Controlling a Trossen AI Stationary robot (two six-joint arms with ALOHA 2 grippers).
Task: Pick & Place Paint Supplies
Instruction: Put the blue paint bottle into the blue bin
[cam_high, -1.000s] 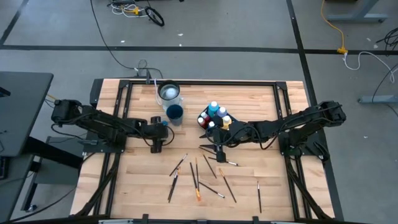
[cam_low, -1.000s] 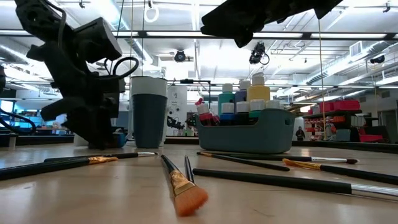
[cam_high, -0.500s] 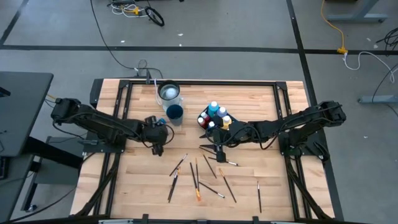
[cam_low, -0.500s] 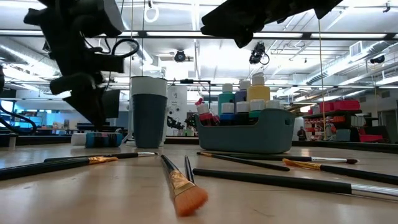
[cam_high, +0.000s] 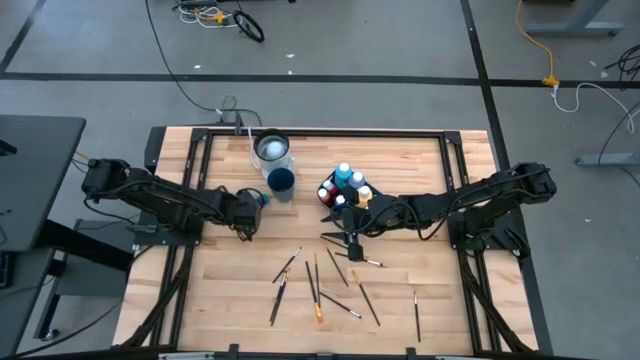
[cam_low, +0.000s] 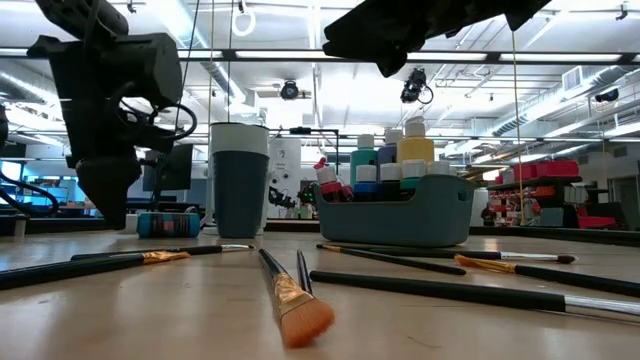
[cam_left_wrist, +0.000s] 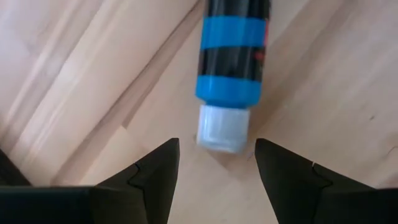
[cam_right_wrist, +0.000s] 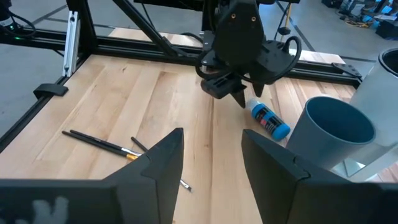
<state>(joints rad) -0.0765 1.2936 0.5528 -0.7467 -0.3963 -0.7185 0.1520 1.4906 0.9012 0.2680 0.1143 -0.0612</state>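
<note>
Label on blue bottle (cam_left_wrist: 235, 53) unreadable; left gripper (cam_left_wrist: 214, 163) fingers spread beside cap.

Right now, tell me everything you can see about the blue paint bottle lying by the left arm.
The blue paint bottle lies on its side on the wooden table, beside the dark blue cup. It looks plastic: a bright blue body with dark label bands and a pale cap. The left gripper hovers at its cap end, jaws open, not touching it.
</note>
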